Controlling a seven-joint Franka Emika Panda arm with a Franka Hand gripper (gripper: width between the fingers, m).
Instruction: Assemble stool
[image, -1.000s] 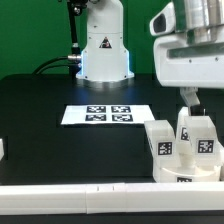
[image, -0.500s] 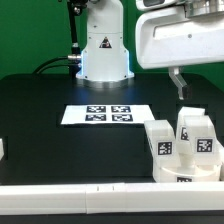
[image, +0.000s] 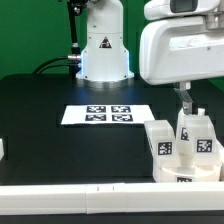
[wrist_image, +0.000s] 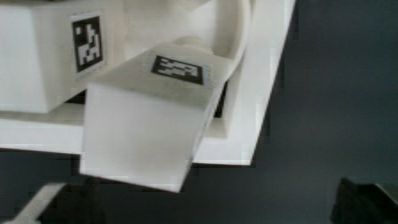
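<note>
The stool parts cluster at the exterior view's lower right: chunky white legs with square tags, one on the left (image: 160, 141), one in the middle (image: 189, 123) and one on the right (image: 206, 146). Another tagged white part (image: 183, 178) lies just in front of them. My gripper (image: 184, 99) hangs open and empty just above the middle leg. In the wrist view a tagged white leg (wrist_image: 155, 118) leans over other white parts (wrist_image: 36, 60). My gripper (wrist_image: 205, 205) has its dark fingertips (wrist_image: 43, 205) far apart, and the leg's end lies near one of them.
The marker board (image: 108, 114) lies flat on the black table to the left of the parts. The robot's white base (image: 104, 50) stands at the back. A white rail (image: 90, 191) runs along the front edge. A small white object (image: 2, 148) sits at the far left.
The gripper rose and shifted left half a second ago, then came back down and to the right over the legs. The stool parts have not moved.
</note>
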